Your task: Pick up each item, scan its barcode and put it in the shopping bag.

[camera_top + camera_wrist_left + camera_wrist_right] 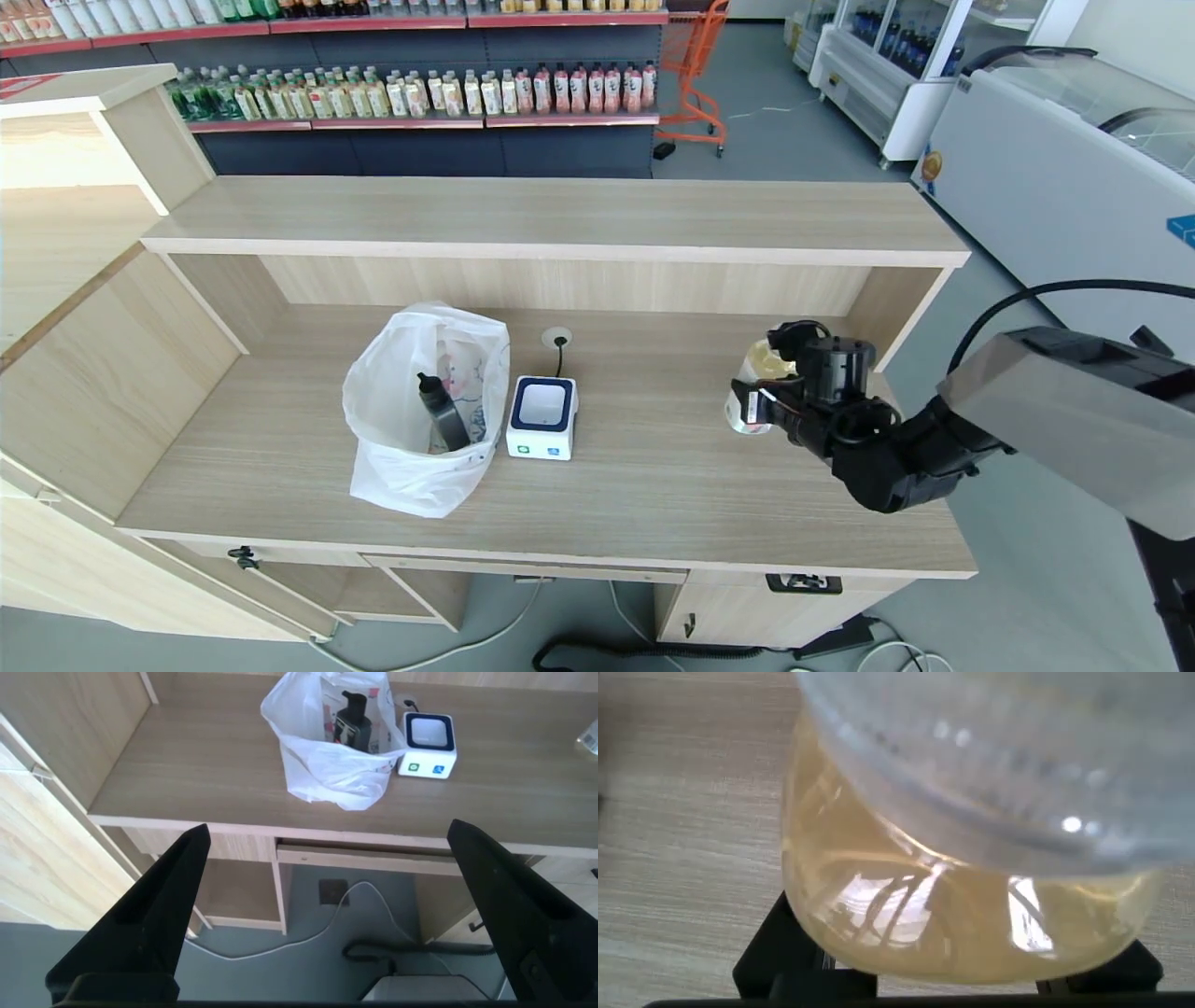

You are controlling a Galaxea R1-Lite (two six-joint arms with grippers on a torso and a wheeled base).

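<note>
- Closest to the lens is a clear bottle [971, 887] of pale yellow liquid. The right gripper [767, 407] is clamped on it, with a dark finger on either side.
- We cannot tell whether the bottle touches the wooden counter [653, 485] or hangs just above it. It sits near the counter's right end.
- Our left gripper [322, 915] hangs off the counter's front edge, above the grey floor. Its two dark fingers [140, 915] are spread wide apart and hold nothing.
- We see the white shopping bag [411, 392] standing on the counter with its mouth open.
- Inside the bag leans a dark pump bottle [443, 411], with a pale printed pack [462, 373] behind it.
- At the bag's 3 o'clock, just beside it, stands the white scanner [542, 415], its dark-rimmed window facing up.
- A black cable [559, 355] runs from the scanner toward 12 o'clock into a round grommet [557, 336].
- The held bottle lies at the scanner's 3 o'clock, well apart from it.
</note>
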